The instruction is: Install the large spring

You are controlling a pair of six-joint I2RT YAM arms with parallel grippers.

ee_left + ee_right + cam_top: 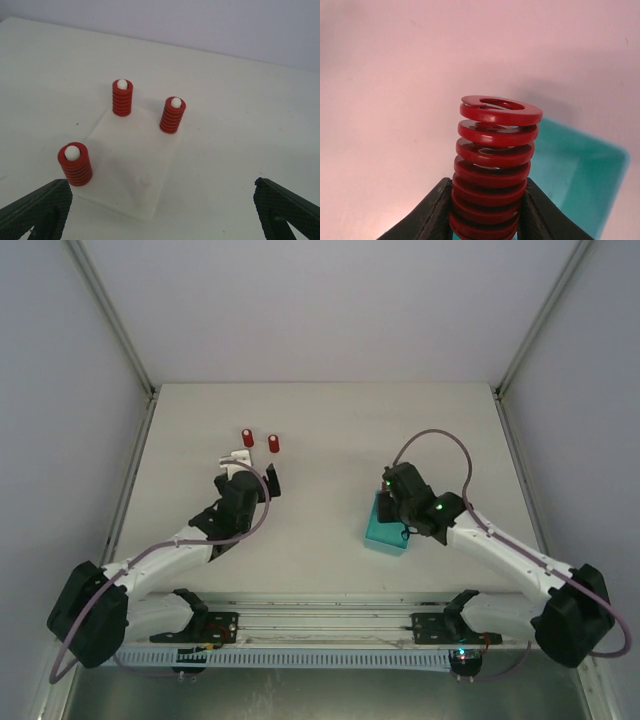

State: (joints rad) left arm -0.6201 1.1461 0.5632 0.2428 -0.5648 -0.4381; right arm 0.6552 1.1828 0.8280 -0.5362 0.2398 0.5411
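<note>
Top external view has the pale bench (pixel 330 430) filling the middle of the frame, with the teal bin (pixel 385 538) right of centre and a white plate (pixel 237 455) left of centre, well apart.

The right pincer (pixel 392 502) hangs over the bin. In the right wrist view it is clamped on the lower coils of the large spring (pixel 495 160), which stands upright between the fingers (pixel 432 212) with its open top coil free and the bin's teal floor behind it at right.

The left pincer (pixel 160 212) is spread wide at the bottom of its own view, its tips straddling the near edge of the plate without touching it. Three more red springs (pixel 122 98) sit on the plate over white pegs (pixel 72 152), two at the far corners and one at the near left. The near right part looks bare, and I cannot tell whether a seat is there.

I judge the step in hand to be the carry: the spring is gripped but not yet at the plate. The next move calls for crossing leftward with the spring, then handing it over to the left pincer.
</note>
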